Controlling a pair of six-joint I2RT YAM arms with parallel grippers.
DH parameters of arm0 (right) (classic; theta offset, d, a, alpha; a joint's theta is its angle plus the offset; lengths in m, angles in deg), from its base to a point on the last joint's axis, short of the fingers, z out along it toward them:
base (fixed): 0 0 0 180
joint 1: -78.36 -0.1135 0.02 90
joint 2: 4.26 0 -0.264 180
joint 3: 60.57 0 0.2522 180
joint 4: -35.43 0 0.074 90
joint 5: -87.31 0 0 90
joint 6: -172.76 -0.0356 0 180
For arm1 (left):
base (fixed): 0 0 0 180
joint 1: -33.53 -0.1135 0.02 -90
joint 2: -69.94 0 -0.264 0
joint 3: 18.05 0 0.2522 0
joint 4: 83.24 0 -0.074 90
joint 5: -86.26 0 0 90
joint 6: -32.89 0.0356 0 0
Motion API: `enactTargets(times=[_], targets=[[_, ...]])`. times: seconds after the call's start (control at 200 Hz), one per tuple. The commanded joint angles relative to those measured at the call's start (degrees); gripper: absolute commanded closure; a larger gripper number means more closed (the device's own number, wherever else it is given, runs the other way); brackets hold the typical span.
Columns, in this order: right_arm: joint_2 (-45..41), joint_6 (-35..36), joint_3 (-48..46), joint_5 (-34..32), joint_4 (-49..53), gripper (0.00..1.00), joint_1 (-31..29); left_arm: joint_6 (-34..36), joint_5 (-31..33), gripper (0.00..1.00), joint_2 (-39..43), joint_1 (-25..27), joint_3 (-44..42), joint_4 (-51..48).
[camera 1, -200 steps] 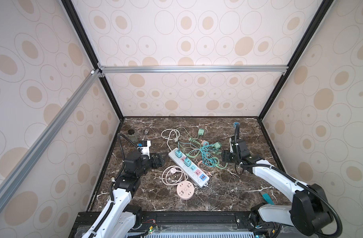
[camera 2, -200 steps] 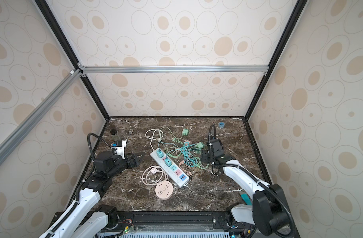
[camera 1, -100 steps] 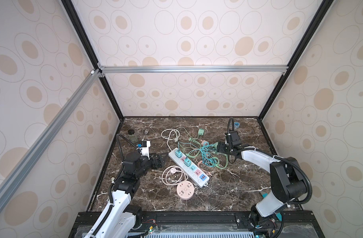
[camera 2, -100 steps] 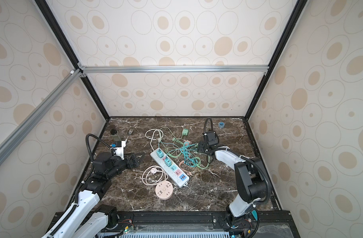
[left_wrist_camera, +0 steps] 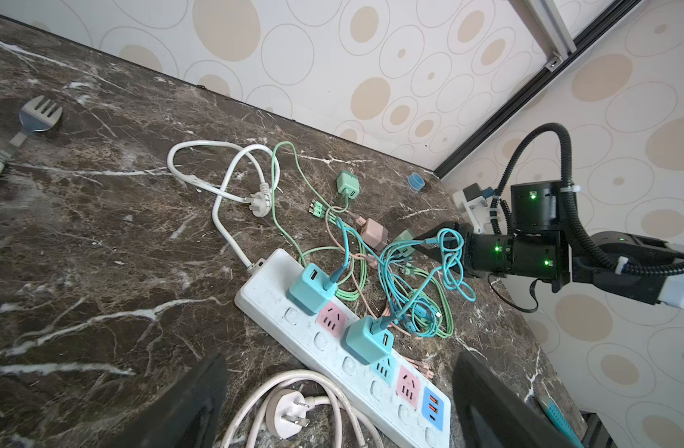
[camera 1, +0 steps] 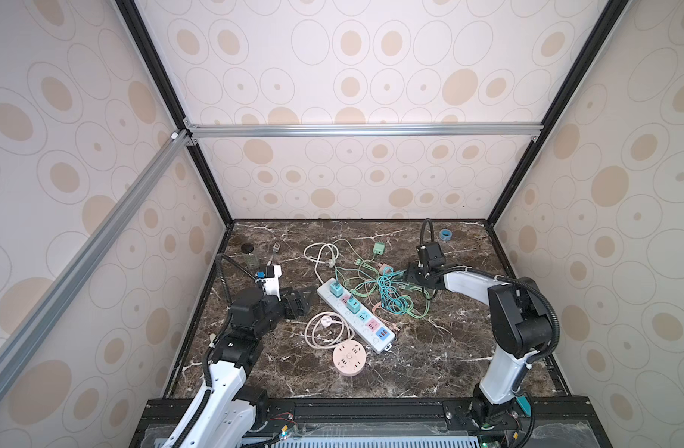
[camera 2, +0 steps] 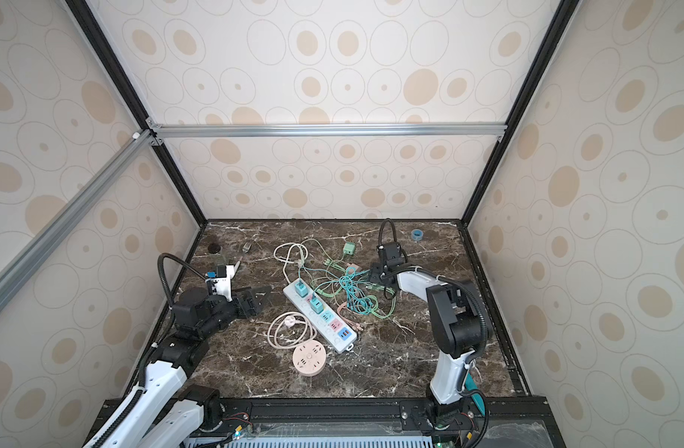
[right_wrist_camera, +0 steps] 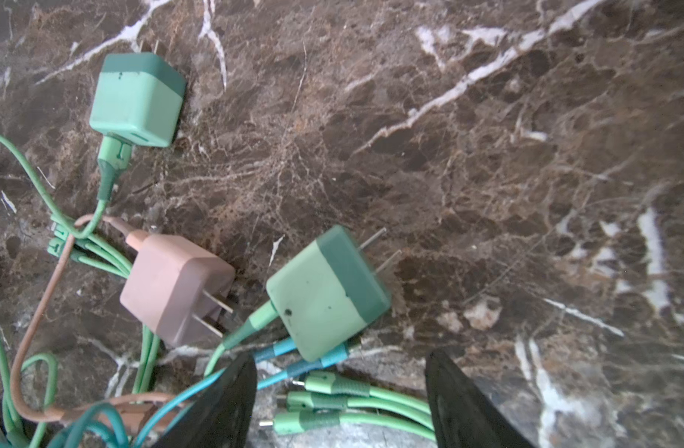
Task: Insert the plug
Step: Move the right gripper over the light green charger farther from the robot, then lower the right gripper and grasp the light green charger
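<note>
A white power strip [camera 1: 354, 318] lies diagonally mid-table, with two teal chargers [left_wrist_camera: 313, 293] plugged into it. A loose green plug [right_wrist_camera: 325, 294] lies on its side with its prongs bare, just ahead of my right gripper [right_wrist_camera: 340, 403]. That gripper is open and low over the cable tangle, with three green cable ends [right_wrist_camera: 317, 401] lying on the table between its fingers. In both top views the right gripper [camera 1: 408, 275] is at the tangle's right edge. My left gripper [camera 1: 303, 300] is open and empty, just left of the strip's far end.
A pink plug [right_wrist_camera: 173, 289] and a second green plug [right_wrist_camera: 136, 101] lie nearby. A round pink socket [camera 1: 349, 358] with a coiled cord and plug [left_wrist_camera: 288, 413] sits in front of the strip. At the back lie a fork [left_wrist_camera: 34, 116], a blue tape roll [camera 1: 444, 234] and a black disc [camera 1: 247, 247].
My right arm has folded back and its gripper has moved left and slightly toward the back, onto the cable tangle. The left gripper has stayed in place.
</note>
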Motion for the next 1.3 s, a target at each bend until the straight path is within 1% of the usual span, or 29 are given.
enactTargets(times=[0.0, 0.29, 0.52, 0.79, 0.875, 1.035, 1.135, 1.296], targets=[[2.17, -2.34, 2.26, 0.81, 0.34, 0.28, 0.18, 0.70, -0.05, 0.09, 0.24, -0.40, 0.38, -0.52], [6.02, -5.79, 4.55, 3.06, 0.18, 0.29, 0.20, 0.71, 0.18, 0.09, 0.60, -0.46, 0.29, -0.52], [7.50, -6.92, 6.44, 4.36, 0.17, 0.29, 0.23, 0.48, 0.01, 0.09, 0.43, -0.38, 0.20, -0.17], [10.46, -7.90, 10.04, 4.30, 1.29, 0.29, 0.03, 0.53, 0.10, 0.09, 0.95, -0.40, 0.20, -0.34], [11.32, -7.31, 11.52, 3.31, 2.54, 0.29, -0.41, 0.53, 0.01, 0.09, 0.95, -0.40, 0.20, -0.29], [13.51, -4.49, 16.28, -0.90, 7.72, 0.29, -1.74, 0.53, -0.15, 0.09, 0.86, -0.40, 0.20, -0.25], [14.85, -2.96, 18.51, -3.13, 9.90, 0.33, -2.62, 0.53, -0.08, 0.09, 0.95, -0.40, 0.20, -0.26], [16.19, -0.87, 20.46, -6.15, 12.07, 0.36, -4.05, 0.62, -0.08, 0.09, 1.26, -0.43, 0.20, -0.43]])
